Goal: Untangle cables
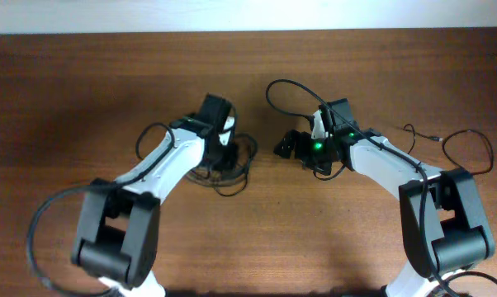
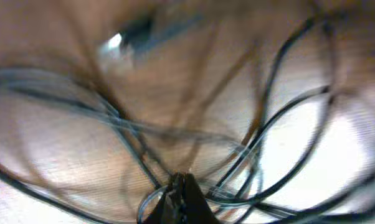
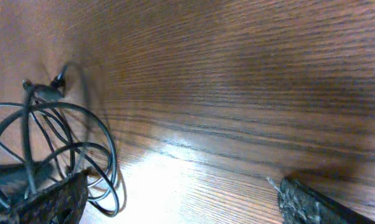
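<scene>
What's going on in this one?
Two robot arms are working on a tangle of thin black cables lying on a wooden table. The left gripper is shut on strands of the bundle, down close to the table. The right gripper is open and empty, facing the bundle from the side without touching it. The cables are looped together, not yet separated.

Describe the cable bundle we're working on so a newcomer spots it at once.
On the wooden table, look just left of centre, at the tip of the left arm. The cable bundle lies there, pinched by the left fingers. Unlike the lone wire trailing far right, it is a knot of thin black overlapping loops.
</scene>
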### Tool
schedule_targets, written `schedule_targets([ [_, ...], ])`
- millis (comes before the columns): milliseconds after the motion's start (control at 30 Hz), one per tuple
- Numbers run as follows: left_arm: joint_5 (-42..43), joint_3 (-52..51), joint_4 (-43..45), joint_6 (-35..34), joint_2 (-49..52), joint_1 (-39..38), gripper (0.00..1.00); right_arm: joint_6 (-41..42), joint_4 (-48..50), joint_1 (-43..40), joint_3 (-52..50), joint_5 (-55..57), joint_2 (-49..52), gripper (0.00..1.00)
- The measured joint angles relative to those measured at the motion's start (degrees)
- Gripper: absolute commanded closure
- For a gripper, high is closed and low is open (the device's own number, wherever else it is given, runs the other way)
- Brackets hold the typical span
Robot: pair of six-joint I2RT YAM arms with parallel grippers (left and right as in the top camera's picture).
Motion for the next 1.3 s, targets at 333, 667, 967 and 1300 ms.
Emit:
schedule_targets([
  [333, -15.87, 2.43, 3.58, -8.74, -2.49, 0.5, 0.98, -3.17, -2.71, -0.85, 0.31, -4.9, 0.87, 0.25],
  [667, 1.75, 2.45, 10.25, -12.46, 8.68, 7.96, 0.95, -4.68, -0.24, 1.53, 9.03, -12.66, 1.09, 0.48],
  [967, 7.78, 2.47, 10.62, -12.07, 9.86, 8.96, 0.92, 5.27, 4.74, 12.11, 9.03, 6.16, 3.67, 0.58],
  [1300, 7.85, 2.47, 10.58, -12.04, 9.88, 8.96, 0.97, 5.4, 3.19, 13.38, 9.01, 11.67, 0.76, 0.96],
])
